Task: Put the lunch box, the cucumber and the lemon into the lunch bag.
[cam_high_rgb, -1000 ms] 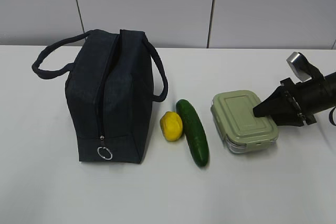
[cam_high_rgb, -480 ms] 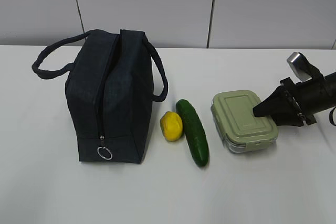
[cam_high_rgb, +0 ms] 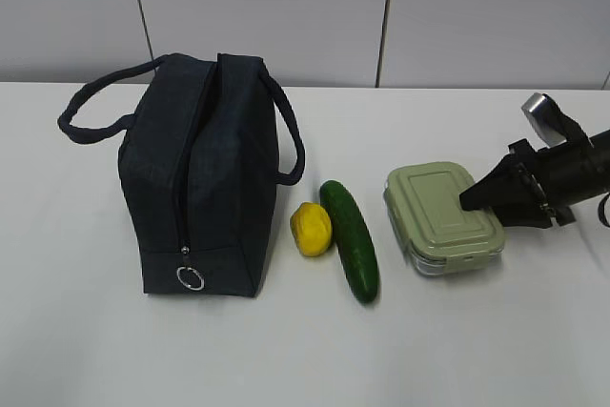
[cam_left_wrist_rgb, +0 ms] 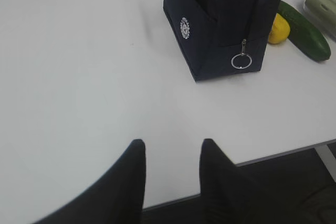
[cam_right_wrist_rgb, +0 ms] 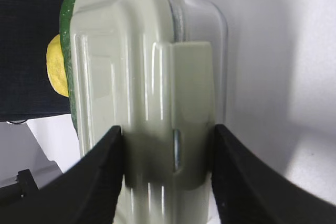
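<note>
Nothing has shifted: your right gripper [cam_high_rgb: 469,202] reaches in level from the right, at the lunch box [cam_high_rgb: 440,214] beside the cucumber [cam_high_rgb: 350,239]. Left gripper [cam_left_wrist_rgb: 170,148] hovers apart, empty, near the lunch bag [cam_left_wrist_rgb: 220,19]. Right fingers [cam_right_wrist_rgb: 107,161] clamp the box's end.

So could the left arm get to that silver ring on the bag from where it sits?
Probably yes: the left gripper hangs open over bare table, with nothing between it and the ring pull on the lunch bag.
</note>
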Tool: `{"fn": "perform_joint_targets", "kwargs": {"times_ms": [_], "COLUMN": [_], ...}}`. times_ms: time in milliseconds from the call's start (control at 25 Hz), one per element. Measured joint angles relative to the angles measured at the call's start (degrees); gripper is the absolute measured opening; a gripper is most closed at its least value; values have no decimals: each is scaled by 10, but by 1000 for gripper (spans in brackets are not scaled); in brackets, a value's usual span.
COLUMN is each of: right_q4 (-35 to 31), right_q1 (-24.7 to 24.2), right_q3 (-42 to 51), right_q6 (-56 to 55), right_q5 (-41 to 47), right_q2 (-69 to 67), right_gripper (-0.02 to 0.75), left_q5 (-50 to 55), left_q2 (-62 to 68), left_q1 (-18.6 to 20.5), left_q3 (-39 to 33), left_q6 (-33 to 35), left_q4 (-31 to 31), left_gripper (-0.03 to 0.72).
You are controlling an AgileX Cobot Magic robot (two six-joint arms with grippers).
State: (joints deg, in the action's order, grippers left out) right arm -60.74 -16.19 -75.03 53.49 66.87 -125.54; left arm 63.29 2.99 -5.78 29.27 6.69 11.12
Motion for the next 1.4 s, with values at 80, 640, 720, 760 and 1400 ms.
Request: {"fn": "perform_joint_targets", "kwargs": {"times_ms": [80,640,720,760,1400], "right_q4": [1,1,1,1,-1], "right_q1": [0,0,0,0,0], "right_q3": [0,3,3,3,3], "right_q6": [0,0,0,0,-1], "right_q5": [-6,-11,-11,-11,-11], "right_q2": [5,18,18,18,18], "right_gripper": [379,378,378,378,354], "left_q5": [0,0,0,0,0], "left_q2": [0,0,0,0,0], "left_q1": [0,0,0,0,0], "left_q3": [0,0,0,0,0], "left_q6": [0,0,0,0,0], "left_q4": [0,0,0,0,0], "left_gripper": [237,237,237,237,237]}}
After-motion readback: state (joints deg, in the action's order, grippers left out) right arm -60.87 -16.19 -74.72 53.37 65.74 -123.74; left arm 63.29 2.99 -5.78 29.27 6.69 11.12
